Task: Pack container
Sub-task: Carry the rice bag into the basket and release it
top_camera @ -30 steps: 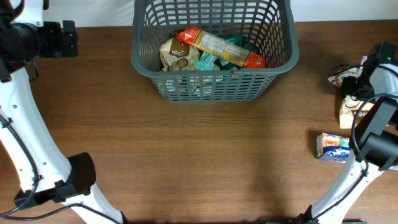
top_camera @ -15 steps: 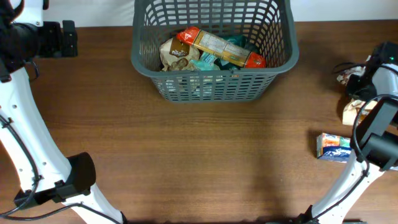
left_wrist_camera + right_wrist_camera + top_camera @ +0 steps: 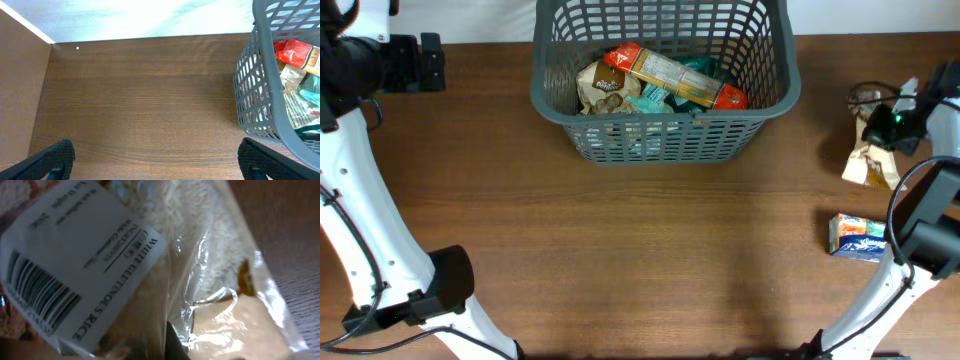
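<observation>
Pick-up step of packing. Right gripper [image 3: 882,132], upper right of the overhead frame, pinched shut on a clear rice bag [image 3: 150,270] labelled white glutinous rice. Left gripper [image 3: 157,162] at upper left, jaws spread wide, holding nothing. Container [image 3: 660,140] at top centre, well apart from the bag, already holding several packets. Next, probably: carry leftward over the rim, then release. Blue packet [image 3: 855,237] at lower right, not yet packed.

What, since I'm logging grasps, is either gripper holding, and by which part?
The right gripper is shut on the rice bag, apparently near the middle; the exact spot is hidden. The left gripper is open and empty.
</observation>
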Available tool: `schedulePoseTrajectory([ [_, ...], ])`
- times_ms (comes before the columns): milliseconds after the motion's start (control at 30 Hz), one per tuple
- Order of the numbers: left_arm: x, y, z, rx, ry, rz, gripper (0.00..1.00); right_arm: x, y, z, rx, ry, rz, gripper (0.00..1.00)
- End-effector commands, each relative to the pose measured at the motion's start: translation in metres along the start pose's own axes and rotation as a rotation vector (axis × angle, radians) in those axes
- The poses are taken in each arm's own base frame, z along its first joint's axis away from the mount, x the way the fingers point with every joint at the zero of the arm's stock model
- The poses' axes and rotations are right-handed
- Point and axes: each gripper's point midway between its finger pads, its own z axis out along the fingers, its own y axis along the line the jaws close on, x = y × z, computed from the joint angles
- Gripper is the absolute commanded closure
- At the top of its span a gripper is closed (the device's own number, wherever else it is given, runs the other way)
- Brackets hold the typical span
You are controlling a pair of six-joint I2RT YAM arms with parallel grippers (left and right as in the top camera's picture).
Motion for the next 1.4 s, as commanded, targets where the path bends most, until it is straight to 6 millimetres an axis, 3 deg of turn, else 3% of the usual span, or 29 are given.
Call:
schedulePoseTrajectory([
  [0,0.002,0.002,0.003,-0.004,0.01,-0.016,0.01,-0.05,0.049,-0.097,-0.112,-0.241,-0.048,0.96],
  [167,0.002,0.002,0.003,-0.004,0.01,-0.016,0.01,-0.076,0.087,-0.181,-0.202,-0.421,-0.1,0.96],
  [300,0.002,0.002,0.003,-0.004,0.01,-0.016,0.01,-0.08,0.126,-0.25,-0.333,-0.54,-0.167,0.96],
  [433,0.002,0.002,0.003,-0.004,0.01,-0.016,0.01,-0.065,0.176,-0.314,-0.493,-0.625,-0.298,0.96],
  [533,0.002,0.002,0.003,-0.004,0.01,-0.016,0.01,-0.046,0.21,-0.35,-0.573,-0.666,-0.389,0.96],
  [700,0.002,0.002,0.003,-0.004,0.01,-0.016,0.01,-0.006,0.264,-0.384,-0.668,-0.703,-0.606,0.96],
  [800,0.002,0.002,0.003,-0.004,0.01,-0.016,0.01,0.021,0.297,-0.383,-0.71,-0.684,-0.746,0.96],
  [1033,0.002,0.002,0.003,-0.004,0.01,-0.016,0.01,0.082,0.361,-0.342,-0.684,-0.595,-1.079,0.96],
  [1200,0.002,0.002,0.003,-0.004,0.01,-0.016,0.01,0.09,0.391,-0.288,-0.461,-0.57,-1.236,0.96],
  [1367,0.002,0.002,0.003,-0.004,0.01,-0.016,0.01,0.088,0.403,-0.232,-0.418,-0.485,-1.278,0.96],
])
